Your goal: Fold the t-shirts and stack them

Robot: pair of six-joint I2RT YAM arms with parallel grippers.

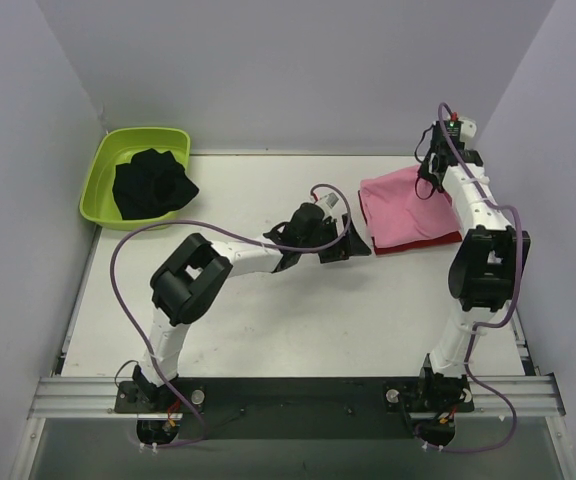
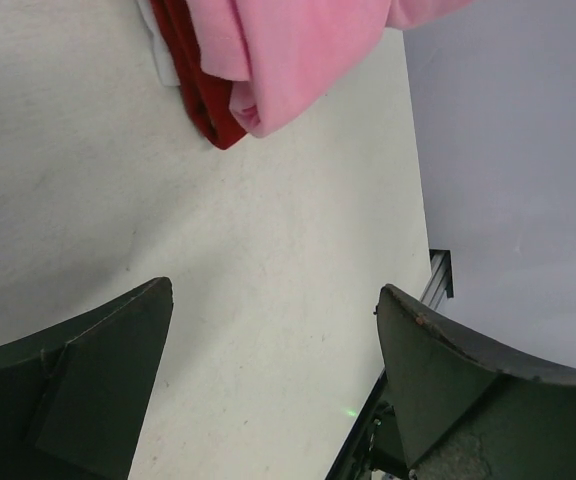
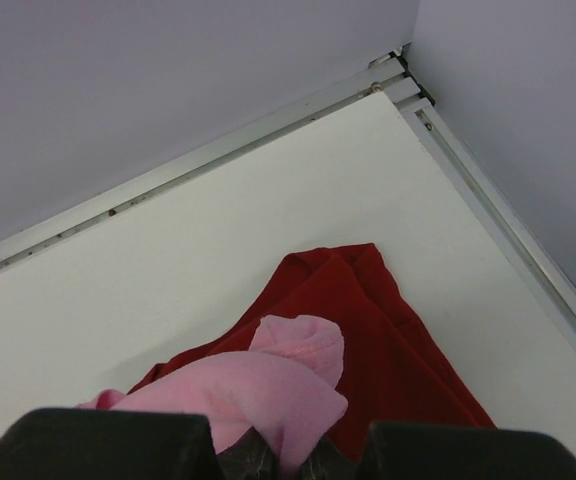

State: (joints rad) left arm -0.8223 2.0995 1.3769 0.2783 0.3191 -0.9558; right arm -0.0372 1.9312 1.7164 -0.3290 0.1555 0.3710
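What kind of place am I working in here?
Probably a lab test cell: a white table boxed in by plain grey panels, an aluminium rail along its near edge, and a lime green tub holding dark cloth.

You have a light pink soft cloth t-shirt lying folded, roughly square, at the upper right of the top view. It lies on a deep red soft cloth t-shirt, which shows along its left and lower edges. In the right wrist view, pink cloth is bunched at bottom centre over the red.
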